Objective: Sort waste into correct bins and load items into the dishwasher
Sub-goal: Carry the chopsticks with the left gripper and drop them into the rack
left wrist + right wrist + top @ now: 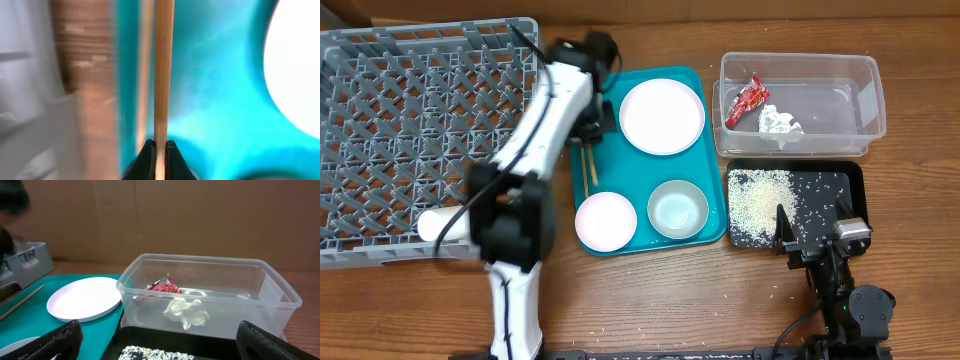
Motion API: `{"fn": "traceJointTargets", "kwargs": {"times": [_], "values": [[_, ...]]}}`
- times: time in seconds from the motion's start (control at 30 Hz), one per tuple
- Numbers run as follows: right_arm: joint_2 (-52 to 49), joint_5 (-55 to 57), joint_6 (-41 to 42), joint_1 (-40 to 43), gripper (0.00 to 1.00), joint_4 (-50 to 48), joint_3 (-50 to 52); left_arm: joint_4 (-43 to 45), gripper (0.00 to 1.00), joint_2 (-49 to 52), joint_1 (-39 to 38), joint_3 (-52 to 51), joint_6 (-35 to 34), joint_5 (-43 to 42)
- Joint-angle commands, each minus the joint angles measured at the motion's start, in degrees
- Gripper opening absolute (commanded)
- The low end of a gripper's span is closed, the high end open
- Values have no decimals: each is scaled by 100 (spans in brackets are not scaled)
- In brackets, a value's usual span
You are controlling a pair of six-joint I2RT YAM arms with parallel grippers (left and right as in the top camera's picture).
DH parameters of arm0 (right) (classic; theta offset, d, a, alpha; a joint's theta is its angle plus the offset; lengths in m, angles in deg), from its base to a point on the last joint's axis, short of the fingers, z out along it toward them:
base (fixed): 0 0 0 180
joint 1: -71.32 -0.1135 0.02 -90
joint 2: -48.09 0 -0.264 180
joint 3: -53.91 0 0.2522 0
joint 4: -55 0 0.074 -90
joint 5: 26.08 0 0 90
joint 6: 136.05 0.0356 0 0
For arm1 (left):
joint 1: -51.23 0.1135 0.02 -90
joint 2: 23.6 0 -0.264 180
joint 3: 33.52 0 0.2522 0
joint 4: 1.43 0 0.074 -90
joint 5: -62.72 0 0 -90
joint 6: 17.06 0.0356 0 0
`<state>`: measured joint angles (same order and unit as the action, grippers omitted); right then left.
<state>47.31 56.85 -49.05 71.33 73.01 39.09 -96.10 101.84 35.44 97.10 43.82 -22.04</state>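
Observation:
My left gripper [590,132] [161,148] is shut on one wooden chopstick [162,75] at the teal tray's left edge. The second chopstick [145,75] lies blurred beside it. The chopsticks [588,165] point toward the pink bowl [606,221]. The plate [662,115], the pink bowl and the grey-green bowl [678,209] sit on the teal tray. The white cup [435,222] lies in the grey rack [380,120]. The red wrapper [748,98] and the tissue [780,122] are in the clear tub [865,70]. Rice [765,200] lies in the black tray [855,185]. My right gripper [810,245] [170,345] is open and empty at the black tray's near edge.
The teal tray [620,90] lies between the rack and the two bins. A few rice grains lie loose on the right side of the black tray. A brown cardboard wall [200,215] stands behind the tub.

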Motion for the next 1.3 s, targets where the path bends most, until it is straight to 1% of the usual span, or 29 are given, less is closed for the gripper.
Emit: {"fn": "traceJointTargets", "kwargs": {"times": [0.0,0.13,0.23,0.4,0.5,0.53,0.57,0.6,0.63,0.67,0.7,0.8,0.9,1.03,1.1,1.13,1.2,1.27], "values": [[61,9,-4,37,100,-26,61,-205,4,-730,101,190,299,935],[61,11,-4,37,100,-26,61,-481,4,-767,278,146,348,1762],[61,11,-4,37,100,-26,61,-299,4,-748,514,-162,588,1932],[61,11,-4,37,100,-26,61,225,4,-745,925,-791,710,1526],[61,11,-4,37,100,-26,61,649,5,-743,1113,-1134,1150,994],[61,11,-4,37,100,-26,61,708,8,-743,1152,-1182,1257,885],[61,11,-4,37,100,-26,61,706,15,-743,1176,-1180,1309,831],[61,11,-4,37,100,-26,61,632,34,-750,1187,-1115,1460,785],[61,11,-4,37,100,-26,61,522,59,-750,1187,-1014,1543,765],[61,9,-4,37,100,-26,61,407,80,-750,1174,-905,1580,706],[61,9,-4,37,100,-26,61,260,80,-752,1152,-765,1615,595],[61,9,-4,37,100,-26,61,-35,73,-752,1049,-378,1633,223],[61,11,-4,37,100,-26,61,59,69,-752,874,-271,1526,-365],[61,11,-4,37,100,-26,61,706,65,-745,529,-562,1209,-433],[61,11,-4,37,100,-26,61,1134,57,-732,358,-857,942,-289],[61,11,-4,37,100,-26,61,1360,57,-726,280,-1051,774,-162],[61,11,-4,37,100,-26,61,1720,49,-680,177,-1410,378,98],[61,11,-4,37,100,-26,61,2081,45,-590,131,-1757,120,219]]}}
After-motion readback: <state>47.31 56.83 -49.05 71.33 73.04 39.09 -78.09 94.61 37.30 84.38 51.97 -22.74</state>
